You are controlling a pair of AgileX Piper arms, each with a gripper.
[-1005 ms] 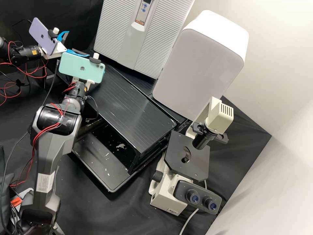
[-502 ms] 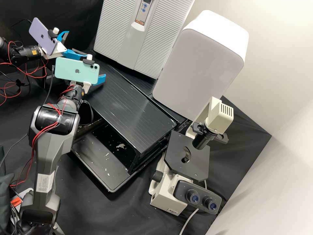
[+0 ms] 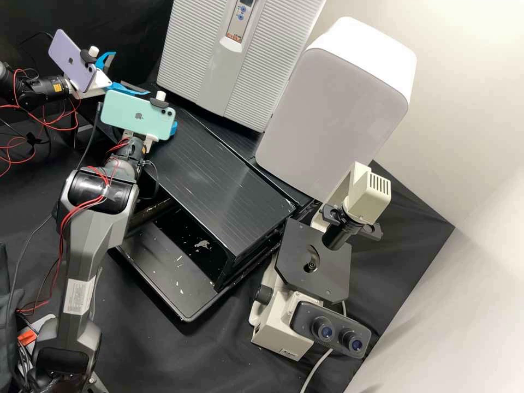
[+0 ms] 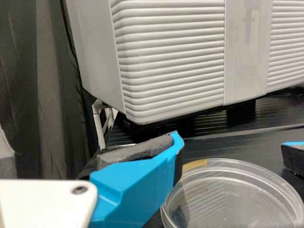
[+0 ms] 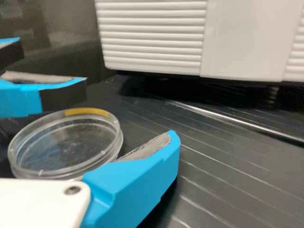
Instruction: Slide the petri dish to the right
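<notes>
The left arm, carrying a purple phone (image 3: 71, 59), sits where it was half a second ago. The left gripper (image 5: 53, 62) has its fingers spread, and the nearer one lies just beside the petri dish (image 5: 64, 142), its pad turned away from the dish. The right arm has swung back rightward since then. Its mint-green phone (image 3: 139, 113) and elbow (image 3: 98, 188) now sit farther right, and the phone hides more of the left gripper's blue. The right gripper (image 3: 170, 129) is also apart, the bare pad of its visible finger (image 5: 137, 185) at the dish's rim; whether it touches, I cannot tell. The clear dish lies flat on the black ridged platform (image 3: 218, 180), between the two grippers and before the white ribbed appliance (image 3: 234, 54). The microscope (image 3: 316, 273) stands unchanged.
</notes>
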